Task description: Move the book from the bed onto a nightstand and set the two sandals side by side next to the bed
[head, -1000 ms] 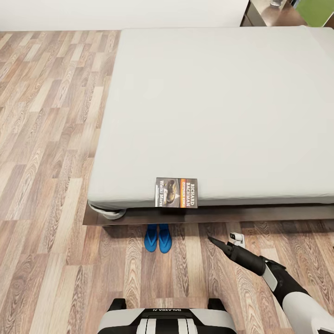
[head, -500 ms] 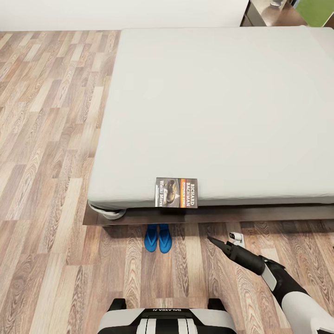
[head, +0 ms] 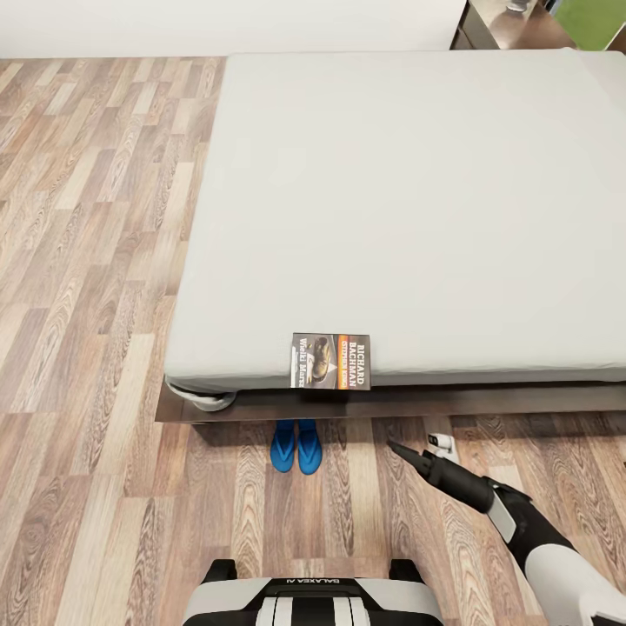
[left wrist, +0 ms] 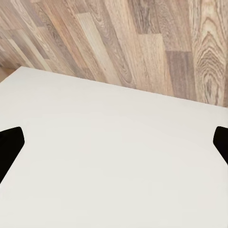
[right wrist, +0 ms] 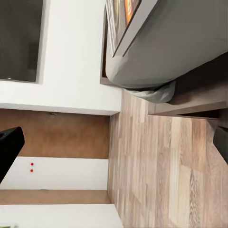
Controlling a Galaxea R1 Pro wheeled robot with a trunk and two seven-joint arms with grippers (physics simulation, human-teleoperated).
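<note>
The book (head: 330,361) lies flat on the near edge of the bed's grey mattress (head: 409,209), its dark cover with the orange band facing up. Its edge also shows in the right wrist view, book (right wrist: 124,19) on the mattress (right wrist: 180,42). Two blue sandals (head: 295,446) lie side by side on the floor, heels partly under the dark bed frame (head: 487,400), just below the book. My right gripper (head: 416,446) hovers over the floor at about mattress height, right of the sandals, open and empty. The left gripper (left wrist: 114,142) is open over a white surface.
Wood-plank floor (head: 87,261) stretches left of the bed and along its near side. A dark brown wooden furniture top (head: 513,24) stands past the bed's far right corner, beside something green (head: 591,17). My white base (head: 313,600) sits at the near edge.
My right gripper has crept slightly toward the bed frame. The book and the sandals have not moved.
</note>
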